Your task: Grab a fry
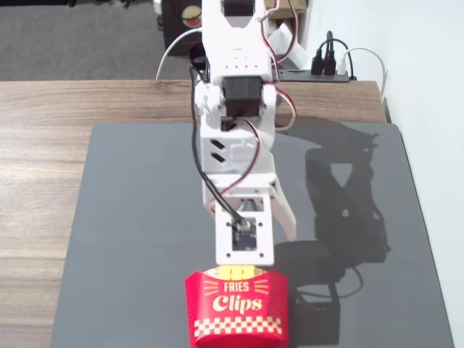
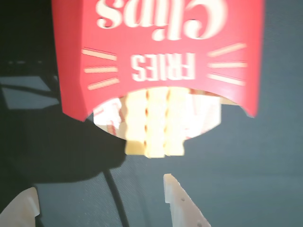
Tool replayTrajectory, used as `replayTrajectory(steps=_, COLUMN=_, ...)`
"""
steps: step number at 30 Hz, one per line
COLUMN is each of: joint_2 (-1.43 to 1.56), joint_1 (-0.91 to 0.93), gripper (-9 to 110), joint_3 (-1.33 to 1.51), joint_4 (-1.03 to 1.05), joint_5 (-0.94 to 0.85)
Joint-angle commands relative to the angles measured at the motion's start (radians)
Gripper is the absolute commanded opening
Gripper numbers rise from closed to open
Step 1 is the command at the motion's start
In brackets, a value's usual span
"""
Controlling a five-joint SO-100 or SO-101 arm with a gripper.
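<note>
Fry point(image 2: 154, 127) approach: fingers point(image 2: 177, 198) apart, just short of carton point(image 2: 156, 52).
Next, judged: advance, straddle one stick, close.

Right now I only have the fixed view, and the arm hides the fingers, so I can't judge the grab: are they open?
Observer: Yes. In the wrist view the fingers are open and hold nothing.
Operator: Are they touching the fries?
Observer: No. Bare mat shows between the fingertips and the fries.
Operator: Are they lined up?
Observer: Not centred. The fries, poking out of the red carton, sit in line with the right-hand finger in that view, not with the gap.
</note>
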Motion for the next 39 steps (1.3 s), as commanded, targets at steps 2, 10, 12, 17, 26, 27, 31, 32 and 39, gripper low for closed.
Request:
replayTrajectory(steps=2, joint_2=-0.017, joint_1=-0.021, gripper=34, joint_3=-0.049, joint_4=-0.028, joint_5=0.017)
replayTrajectory(steps=10, joint_2=-0.072, joint_1=-0.021, gripper=34, joint_3=-0.049, joint_4=-0.066, joint_5=0.037)
replayTrajectory(steps=12, joint_2=-0.084, joint_1=-0.020, gripper=34, joint_3=-0.049, joint_4=-0.077, joint_5=0.038)
replayTrajectory(steps=17, joint_2=-0.110, joint_1=-0.028, gripper=34, joint_3=-0.051, joint_4=-0.095, joint_5=0.043)
replayTrajectory(steps=26, joint_2=-0.147, joint_1=-0.046, gripper=34, joint_3=-0.066, joint_4=-0.109, joint_5=0.060)
replayTrajectory(steps=27, joint_2=-0.150, joint_1=-0.048, gripper=34, joint_3=-0.066, joint_4=-0.114, joint_5=0.061)
replayTrajectory(steps=31, joint_2=-0.164, joint_1=-0.051, gripper=33, joint_3=-0.069, joint_4=-0.124, joint_5=0.071)
replayTrajectory(steps=32, joint_2=-0.167, joint_1=-0.052, gripper=33, joint_3=-0.069, joint_4=-0.129, joint_5=0.072)
replayTrajectory(steps=39, joint_2=-0.172, joint_1=-0.055, gripper=33, joint_3=-0.072, joint_4=-0.133, joint_5=0.083)
